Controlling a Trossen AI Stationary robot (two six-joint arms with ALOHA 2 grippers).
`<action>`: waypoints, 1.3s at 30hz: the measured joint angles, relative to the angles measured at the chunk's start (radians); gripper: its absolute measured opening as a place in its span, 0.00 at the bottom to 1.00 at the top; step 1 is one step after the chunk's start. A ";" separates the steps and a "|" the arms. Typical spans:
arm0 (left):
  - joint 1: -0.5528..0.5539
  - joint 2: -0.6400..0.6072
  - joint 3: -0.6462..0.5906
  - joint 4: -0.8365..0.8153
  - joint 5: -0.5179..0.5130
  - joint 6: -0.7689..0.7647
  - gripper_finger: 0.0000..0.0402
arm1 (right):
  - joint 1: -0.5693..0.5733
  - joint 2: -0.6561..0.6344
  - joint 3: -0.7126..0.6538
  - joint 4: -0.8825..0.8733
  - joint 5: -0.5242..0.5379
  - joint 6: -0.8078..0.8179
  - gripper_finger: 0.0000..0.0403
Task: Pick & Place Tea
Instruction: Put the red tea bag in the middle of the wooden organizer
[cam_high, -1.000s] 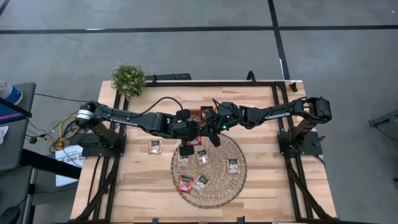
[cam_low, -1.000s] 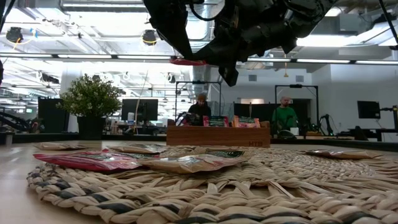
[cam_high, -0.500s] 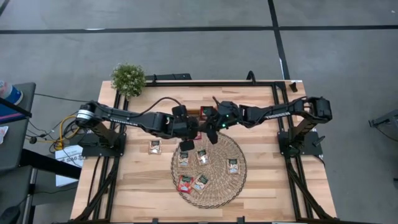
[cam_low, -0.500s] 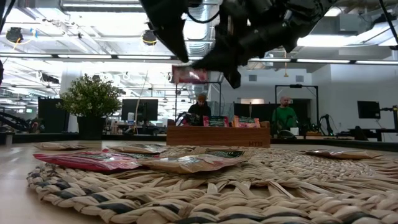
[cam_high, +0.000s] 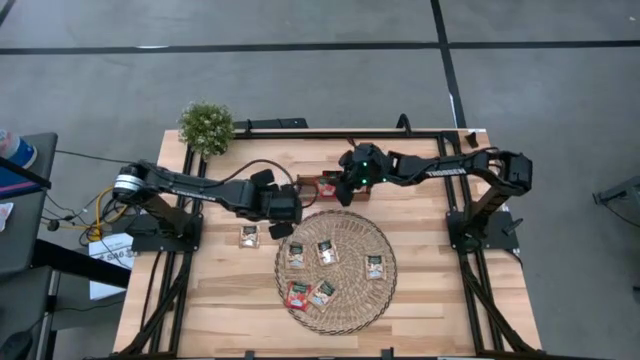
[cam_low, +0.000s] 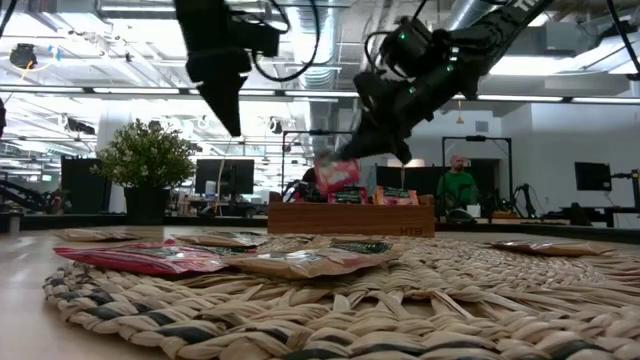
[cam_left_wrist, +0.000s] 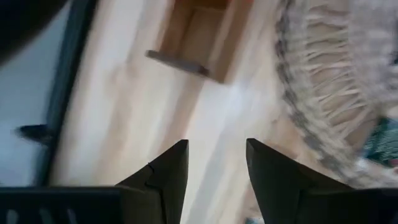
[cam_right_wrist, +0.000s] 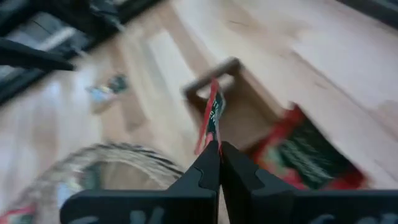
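Right gripper (cam_right_wrist: 214, 158) now over tray (cam_high: 318, 187), fingers pinching one sachet (cam_right_wrist: 210, 121), left gripper (cam_left_wrist: 214, 163) withdrawn, fingers apart, five sachets on mat (cam_high: 382, 238).

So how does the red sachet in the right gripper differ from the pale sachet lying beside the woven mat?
The red-orange tea sachet is pinched on edge in the right gripper, above the brown wooden tray. The pale beige tea sachet lies flat and untouched on the wooden table, left of the round woven wicker mat. Both are small flat squares.
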 joint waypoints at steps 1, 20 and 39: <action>0.000 -0.024 -0.040 0.038 0.017 -0.006 0.38 | -0.008 0.000 0.000 -0.016 0.013 -0.016 0.00; 0.044 -0.567 -0.463 0.389 0.139 -0.095 0.38 | -0.079 0.009 -0.025 -0.004 0.120 -0.099 0.00; 0.045 -0.614 -0.464 0.386 0.147 -0.070 0.38 | 0.017 0.012 -0.095 0.100 0.253 -0.144 0.00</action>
